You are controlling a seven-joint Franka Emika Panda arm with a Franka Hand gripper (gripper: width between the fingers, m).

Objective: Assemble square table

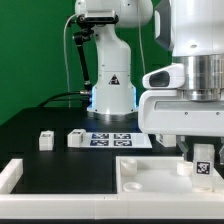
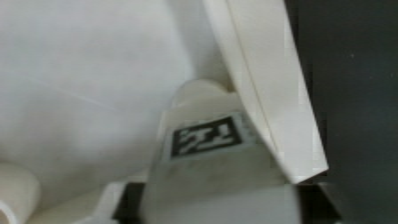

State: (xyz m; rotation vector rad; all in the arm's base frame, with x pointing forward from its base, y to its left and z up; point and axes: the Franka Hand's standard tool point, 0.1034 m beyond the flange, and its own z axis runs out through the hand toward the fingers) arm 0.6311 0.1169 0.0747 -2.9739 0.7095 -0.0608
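The square tabletop (image 1: 150,182) is a large flat white panel lying at the front of the exterior view. My gripper (image 1: 203,152) is closing on a short white tagged leg (image 1: 203,168) that is upright over the panel's corner on the exterior view's right. In the wrist view the leg (image 2: 205,135) fills the space between the jaws of the gripper (image 2: 214,208), with the white panel (image 2: 89,80) behind it. Whether the leg touches the panel is hidden. Two more tagged legs (image 1: 45,140) (image 1: 77,138) stand on the black table, to the exterior view's left.
The marker board (image 1: 115,139) lies flat in front of the robot base (image 1: 112,95). A long low white border wall (image 1: 10,175) runs along the front, at the exterior view's left. A raised white edge (image 2: 267,90) crosses the wrist view beside dark table (image 2: 356,80).
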